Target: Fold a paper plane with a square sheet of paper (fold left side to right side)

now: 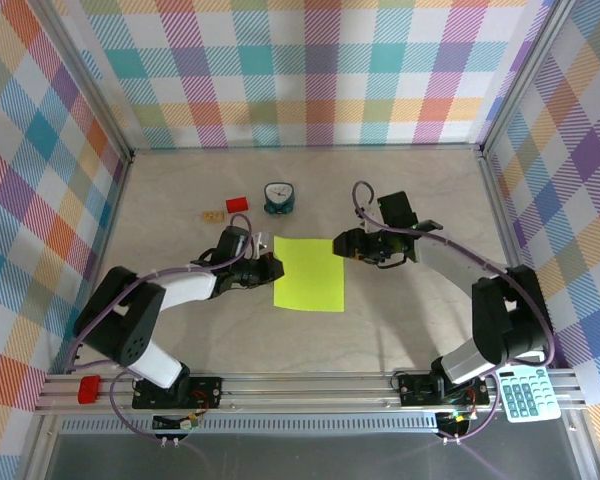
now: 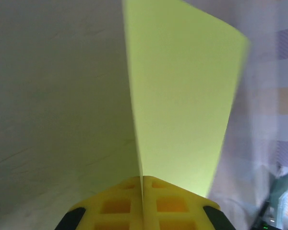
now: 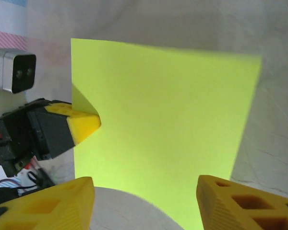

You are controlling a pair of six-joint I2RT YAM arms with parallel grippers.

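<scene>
On table (image 1: 380,340), paper sheet (image 1: 310,275), L fingers (image 2: 91,213) pinching its left edge

The left arm (image 1: 170,295) and right arm (image 1: 500,315) have black joints, white links and trailing purple cables (image 1: 359,192). The left gripper (image 2: 143,184) and right gripper (image 3: 145,194) have yellow fingers (image 3: 230,203) (square recesses moulded in).

Your left arm (image 1: 180,290) reaches from the lower left toward the centre of the top view. There your left gripper (image 1: 270,268) lies low, its yellow fingers (image 2: 120,203) pressed together on the edge of the square sheet of paper (image 1: 310,273). Your right arm (image 1: 495,315) bends in from the lower right. Your right gripper (image 1: 342,245) has its fingers (image 3: 240,201) spread well apart at the bottom of its wrist view.
</scene>
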